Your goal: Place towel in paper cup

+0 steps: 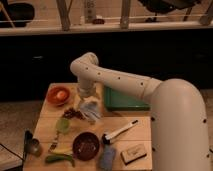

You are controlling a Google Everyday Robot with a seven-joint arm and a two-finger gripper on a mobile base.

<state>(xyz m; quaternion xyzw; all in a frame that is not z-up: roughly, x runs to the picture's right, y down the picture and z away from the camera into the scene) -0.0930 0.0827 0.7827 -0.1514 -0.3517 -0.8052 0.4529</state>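
White and crumpled, the towel is just under your gripper, over the wooden table near the orange bowl, and you cannot tell if the gripper holds it.

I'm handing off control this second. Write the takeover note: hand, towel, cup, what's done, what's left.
The hand is low over the back middle of the wooden table, directly above the crumpled pale cloth towel. Whether it grips the towel cannot be told.
The towel sits between the orange bowl and the flat green tray.
I cannot pick out a paper cup in this view.
Done: nothing confirmed, and the towel is not in any cup.
Left: secure the towel, find the cup, put the towel in.
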